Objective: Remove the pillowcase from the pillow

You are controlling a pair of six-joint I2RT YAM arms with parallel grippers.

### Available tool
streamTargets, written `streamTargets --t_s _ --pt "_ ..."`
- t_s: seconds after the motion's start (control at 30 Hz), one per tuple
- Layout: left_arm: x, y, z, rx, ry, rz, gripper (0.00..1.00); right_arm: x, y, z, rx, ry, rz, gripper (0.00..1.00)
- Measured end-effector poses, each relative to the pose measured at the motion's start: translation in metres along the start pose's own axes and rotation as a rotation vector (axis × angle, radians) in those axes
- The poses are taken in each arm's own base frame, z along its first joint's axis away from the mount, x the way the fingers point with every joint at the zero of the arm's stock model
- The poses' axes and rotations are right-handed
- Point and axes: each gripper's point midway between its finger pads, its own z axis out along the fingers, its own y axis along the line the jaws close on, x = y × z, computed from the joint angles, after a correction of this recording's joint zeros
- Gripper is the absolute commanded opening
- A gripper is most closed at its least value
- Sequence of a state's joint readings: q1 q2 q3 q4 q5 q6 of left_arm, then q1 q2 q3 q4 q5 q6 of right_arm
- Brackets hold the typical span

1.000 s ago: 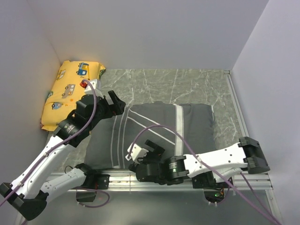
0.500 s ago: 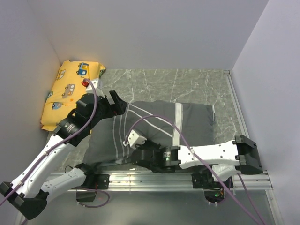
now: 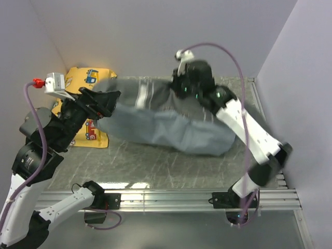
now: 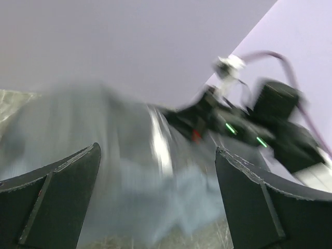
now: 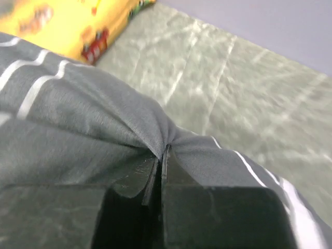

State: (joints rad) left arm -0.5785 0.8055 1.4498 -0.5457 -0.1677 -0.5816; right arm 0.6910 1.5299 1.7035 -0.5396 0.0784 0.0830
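Seeing pillowcase (image 3: 166, 124) up off the counter (image 3: 155, 171), sagging in mid-air between both tools, with white stripes showing along its upper part (top view). Marking right tool (image 3: 182, 87) at its far upper edge, closed tight, fingers (image 5: 129, 192) pinching a gathered fold of striped fabric. Marking left tool (image 3: 106, 98) at the pillowcase's left end, fingers (image 4: 62, 192) spread wide, with blurred grey cloth ahead between them (cannot tell any contact). Noting yellow cushion (image 3: 83, 77) behind the left arm, in the back-left corner.
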Motion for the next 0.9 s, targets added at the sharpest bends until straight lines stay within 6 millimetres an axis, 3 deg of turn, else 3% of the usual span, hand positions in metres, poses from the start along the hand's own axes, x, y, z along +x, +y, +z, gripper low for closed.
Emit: streamTargets --t_s 0.1,0.13,0.17,0.23,0.27,0.33,0.43,0.57,0.7,0.8,0.9 --pt "0.001 -0.003 0.003 0.012 0.007 0.003 0.98 -0.002 -0.041 0.072 -0.055 0.031 0.135 0.00" --pt "0.005 -0.001 0.006 0.007 0.017 0.006 0.98 0.011 -0.052 0.105 -0.074 0.057 0.177 0.00" --pt "0.012 0.002 0.011 -0.003 0.037 0.009 0.98 0.028 -0.061 0.134 -0.091 0.085 0.214 0.00" --pt "0.030 0.011 0.021 -0.026 0.077 0.016 0.98 0.088 -0.074 0.191 -0.116 0.178 0.296 0.00" --pt "0.045 0.018 0.028 -0.044 0.110 0.022 0.98 0.118 -0.077 0.213 -0.126 0.218 0.341 0.00" --pt "0.071 0.031 0.039 -0.076 0.170 0.029 0.98 0.155 -0.087 0.238 -0.126 0.256 0.419 0.04" --pt "0.121 0.054 0.056 -0.125 0.280 0.030 0.98 0.181 -0.102 0.236 -0.105 0.323 0.529 0.11" --pt "0.180 0.077 0.077 -0.166 0.402 0.004 0.99 0.181 -0.104 0.227 -0.079 0.355 0.584 0.24" --pt "0.220 0.081 0.103 -0.158 0.475 -0.032 0.99 0.164 -0.103 0.211 -0.046 0.321 0.580 0.66" --pt "0.250 0.068 0.116 -0.130 0.529 -0.023 0.99 0.134 -0.108 0.190 -0.001 0.271 0.547 0.80" --pt "0.281 0.039 0.121 -0.089 0.585 0.029 0.99 0.090 -0.112 0.162 0.040 0.187 0.506 0.86"
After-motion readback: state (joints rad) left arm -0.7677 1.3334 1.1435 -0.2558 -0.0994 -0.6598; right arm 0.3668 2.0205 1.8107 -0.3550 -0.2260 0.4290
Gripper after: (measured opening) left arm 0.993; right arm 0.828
